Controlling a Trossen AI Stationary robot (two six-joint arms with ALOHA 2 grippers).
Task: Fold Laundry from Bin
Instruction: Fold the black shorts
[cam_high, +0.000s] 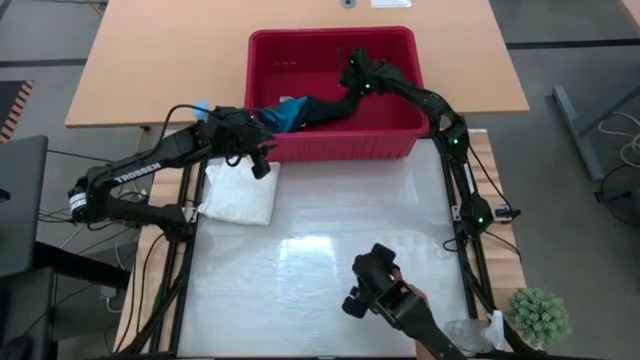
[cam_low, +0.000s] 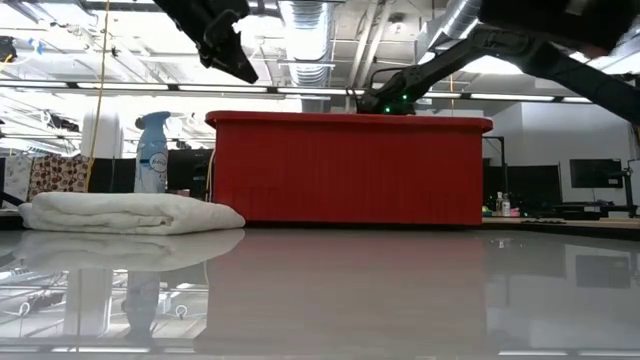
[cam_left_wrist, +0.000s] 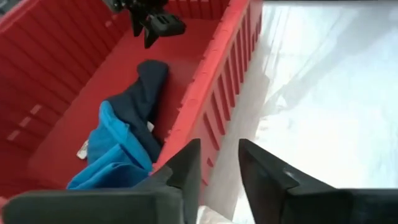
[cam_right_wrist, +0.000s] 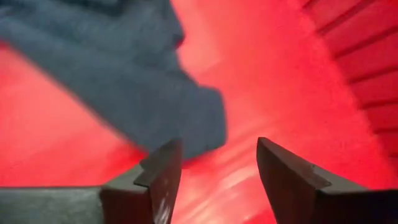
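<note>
A dark navy cloth (cam_high: 325, 108) and a teal-blue cloth (cam_high: 284, 113) lie together on the floor of the red bin (cam_high: 400, 42), toward its left end, the teal one bunched against the near wall with the navy one running from it toward the middle. The bin stands at the far edge of the table (cam_high: 330, 250). A folded white cloth (cam_high: 240, 195) rests on the table just outside the bin's near-left corner. The right gripper (cam_right_wrist: 217, 165) reaches down inside the bin, its fingers spread and holding nothing, with the navy cloth's edge just beyond one fingertip. The left gripper (cam_left_wrist: 219, 165) hangs above the bin's near wall by the left corner, over the white cloth, its fingers slightly parted and empty. A small green potted plant (cam_high: 538, 315) sits at the table's near-right corner, and a spray bottle (cam_low: 152, 150) stands behind the white cloth.
</note>
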